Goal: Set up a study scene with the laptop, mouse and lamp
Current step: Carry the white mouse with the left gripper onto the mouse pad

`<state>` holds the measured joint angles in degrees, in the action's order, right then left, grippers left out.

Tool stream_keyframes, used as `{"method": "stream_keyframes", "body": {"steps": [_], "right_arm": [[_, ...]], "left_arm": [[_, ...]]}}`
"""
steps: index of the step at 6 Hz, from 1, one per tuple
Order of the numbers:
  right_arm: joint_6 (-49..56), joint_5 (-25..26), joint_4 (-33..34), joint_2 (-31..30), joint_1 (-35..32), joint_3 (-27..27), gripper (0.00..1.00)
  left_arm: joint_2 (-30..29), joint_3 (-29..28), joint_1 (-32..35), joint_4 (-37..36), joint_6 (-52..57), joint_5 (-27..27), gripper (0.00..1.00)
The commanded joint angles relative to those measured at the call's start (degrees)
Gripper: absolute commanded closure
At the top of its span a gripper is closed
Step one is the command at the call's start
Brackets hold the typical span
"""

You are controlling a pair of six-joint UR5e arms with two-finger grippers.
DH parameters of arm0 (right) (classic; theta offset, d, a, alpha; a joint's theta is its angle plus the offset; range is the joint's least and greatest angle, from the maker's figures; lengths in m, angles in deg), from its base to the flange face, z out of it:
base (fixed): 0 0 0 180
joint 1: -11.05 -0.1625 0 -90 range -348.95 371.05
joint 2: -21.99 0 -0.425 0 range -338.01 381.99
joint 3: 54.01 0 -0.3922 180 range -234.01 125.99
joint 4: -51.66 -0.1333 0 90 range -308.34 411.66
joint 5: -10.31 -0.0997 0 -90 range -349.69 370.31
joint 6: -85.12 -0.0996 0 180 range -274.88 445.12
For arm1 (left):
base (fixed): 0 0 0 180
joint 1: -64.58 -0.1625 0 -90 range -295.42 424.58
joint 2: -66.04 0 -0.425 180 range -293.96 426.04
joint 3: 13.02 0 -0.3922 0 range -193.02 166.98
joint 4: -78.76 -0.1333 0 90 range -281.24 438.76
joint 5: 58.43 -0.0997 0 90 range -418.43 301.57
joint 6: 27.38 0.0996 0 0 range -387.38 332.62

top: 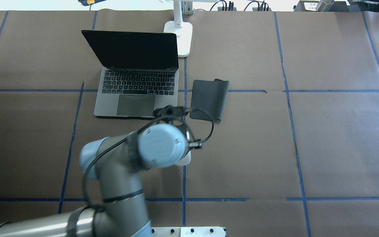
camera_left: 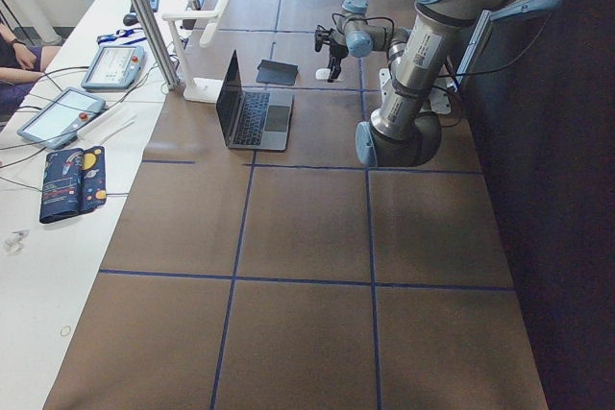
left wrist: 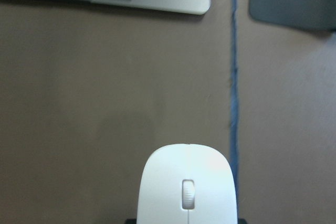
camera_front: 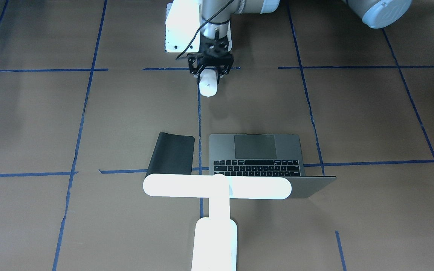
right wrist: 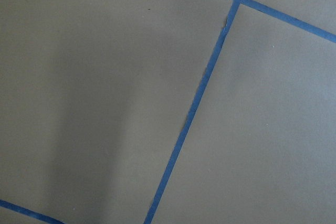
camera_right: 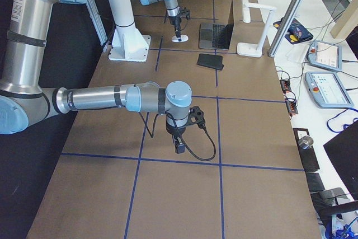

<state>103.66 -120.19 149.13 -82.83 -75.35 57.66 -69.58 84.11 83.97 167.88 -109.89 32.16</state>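
Brown paper with blue tape lines covers the table [camera_front: 352,113]. The left gripper [camera_front: 209,73] is closed on the rear part of the mouse [camera_front: 208,84], with one black finger on each long side. In the front view the shadow of the mouse lies apart from it on the paper, so it seems to be lifted a little. Its long axis runs from the robot toward the far side of the table. Its free rounded end, the one with the scroll wheel, points toward the laptop [top: 137,89] and the black mat [top: 209,98]. In the left wrist view the mouse is just left of a blue tape line, and the line passes on between the near corner of the laptop and the mat. The laptop stands open, its trackpad toward the robot and its dark screen on the far side. The lamp [camera_front: 217,188] stands behind the laptop, its bar head lying across. The right gripper [camera_right: 180,145] hangs over bare paper, well apart from these things, and I cannot tell how its jaws stand.
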Motion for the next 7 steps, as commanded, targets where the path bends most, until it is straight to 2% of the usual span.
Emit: {"method": "stream_keyframes", "body": {"steps": [1,2,3,4,5,6,7], "right_arm": [[-0.09,-0.02,0.0,0.05,0.0,-0.4,0.0],[-0.09,-0.02,0.0,0.05,0.0,-0.4,0.0],[-0.09,-0.46,-0.09,0.05,0.0,-0.32,0.0],[-0.09,-1.07,-0.09,0.05,0.0,-0.32,0.0],[-0.09,-1.08,-0.09,0.05,0.0,-0.32,0.0],[-0.09,-1.08,-0.09,0.05,0.0,-0.32,0.0],[-0.09,-1.16,-0.09,0.05,0.0,-0.32,0.0]], "left_arm": [[-13.04,-20.55,4.85,6.97,1.47,2.12,0.84],[-22.58,-36.94,6.7,13.13,1.39,2.48,0.84],[-25.9,-45.46,7.94,19.1,1.39,2.66,0.84],[-26.63,-48.94,8.64,21.43,1.65,3.7,0.84],[-26.81,-49.49,9.09,21.45,2.08,4.06,0.63],[-26.81,-49.5,10.66,21.36,6.18,8.68,0.01],[-27.07,-49.41,11.72,21.27,7.18,10.03,0.0]]}}
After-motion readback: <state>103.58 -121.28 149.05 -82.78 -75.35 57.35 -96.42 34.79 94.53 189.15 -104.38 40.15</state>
